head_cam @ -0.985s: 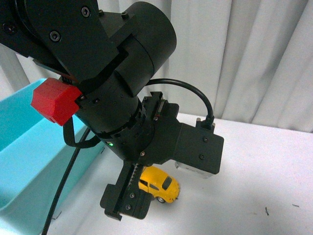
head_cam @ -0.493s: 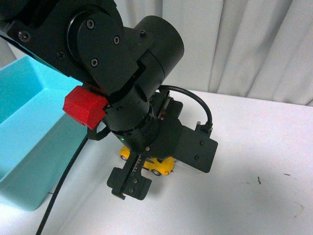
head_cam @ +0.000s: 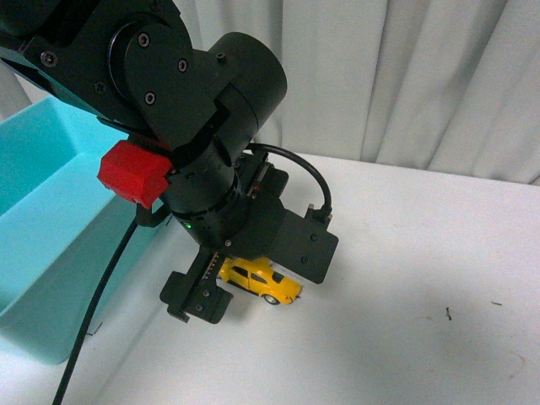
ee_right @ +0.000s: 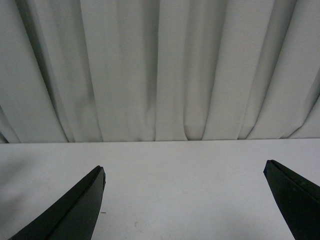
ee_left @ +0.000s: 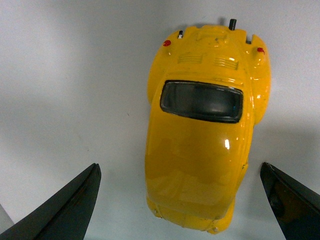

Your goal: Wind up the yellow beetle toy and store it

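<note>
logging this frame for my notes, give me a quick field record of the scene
toy: yellow beetle toy, upright on white table
left end effector: open, fingers either side of toy, not touching
right end effector: open, nothing between fingers, facing curtain
bin: blue bin, on robot's left, toy not inside

The left arm (head_cam: pixel 211 118) is matte black, its fat rounded joints dotted with hex-socket screws (head_cam: pixel 148 99). A red block (head_cam: pixel 133 171) juts out at nine o'clock on the wrist, with a green light (head_cam: pixel 187 224) below. A thick black cable (head_cam: pixel 97 310) trails off at seven o'clock. The left gripper (ee_left: pixel 178 167) has dark wedge-shaped fingers (ee_left: pixel 70 210).
</note>
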`<action>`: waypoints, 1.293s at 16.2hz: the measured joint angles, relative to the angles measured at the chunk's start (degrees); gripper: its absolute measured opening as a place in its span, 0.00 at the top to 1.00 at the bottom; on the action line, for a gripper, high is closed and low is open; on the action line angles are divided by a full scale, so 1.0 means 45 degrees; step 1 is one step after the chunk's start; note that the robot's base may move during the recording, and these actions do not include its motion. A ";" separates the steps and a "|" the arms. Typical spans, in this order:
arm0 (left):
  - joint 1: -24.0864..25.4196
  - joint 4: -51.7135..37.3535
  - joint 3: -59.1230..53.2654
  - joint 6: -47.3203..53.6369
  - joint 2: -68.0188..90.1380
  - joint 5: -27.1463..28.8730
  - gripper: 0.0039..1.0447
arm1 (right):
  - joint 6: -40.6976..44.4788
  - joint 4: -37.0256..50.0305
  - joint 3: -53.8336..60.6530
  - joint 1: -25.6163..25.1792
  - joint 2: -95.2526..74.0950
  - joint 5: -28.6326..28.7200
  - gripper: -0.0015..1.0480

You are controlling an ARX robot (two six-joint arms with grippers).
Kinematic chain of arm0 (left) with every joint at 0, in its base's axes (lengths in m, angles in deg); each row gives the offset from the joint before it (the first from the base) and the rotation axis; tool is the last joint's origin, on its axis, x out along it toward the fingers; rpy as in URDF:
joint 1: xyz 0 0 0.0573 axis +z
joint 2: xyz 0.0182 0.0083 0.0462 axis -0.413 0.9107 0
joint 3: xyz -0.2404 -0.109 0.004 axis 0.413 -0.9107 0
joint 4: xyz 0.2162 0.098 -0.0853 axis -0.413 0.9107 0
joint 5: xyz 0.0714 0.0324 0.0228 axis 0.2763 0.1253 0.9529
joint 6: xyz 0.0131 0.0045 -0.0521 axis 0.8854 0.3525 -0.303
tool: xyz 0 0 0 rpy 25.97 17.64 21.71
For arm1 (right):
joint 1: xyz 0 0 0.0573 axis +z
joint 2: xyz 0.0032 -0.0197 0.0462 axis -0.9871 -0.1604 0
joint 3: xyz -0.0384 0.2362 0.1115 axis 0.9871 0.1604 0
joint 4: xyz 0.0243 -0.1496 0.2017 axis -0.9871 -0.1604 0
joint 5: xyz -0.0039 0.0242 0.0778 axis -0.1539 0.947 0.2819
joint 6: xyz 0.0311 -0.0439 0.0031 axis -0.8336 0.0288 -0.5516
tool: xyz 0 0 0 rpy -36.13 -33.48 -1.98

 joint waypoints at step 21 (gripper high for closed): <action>0.7868 0.0680 0.1083 -1.1006 -0.5615 -0.1719 0.62 | 0.0000 -0.0005 0.0000 0.0000 0.0000 0.0000 0.06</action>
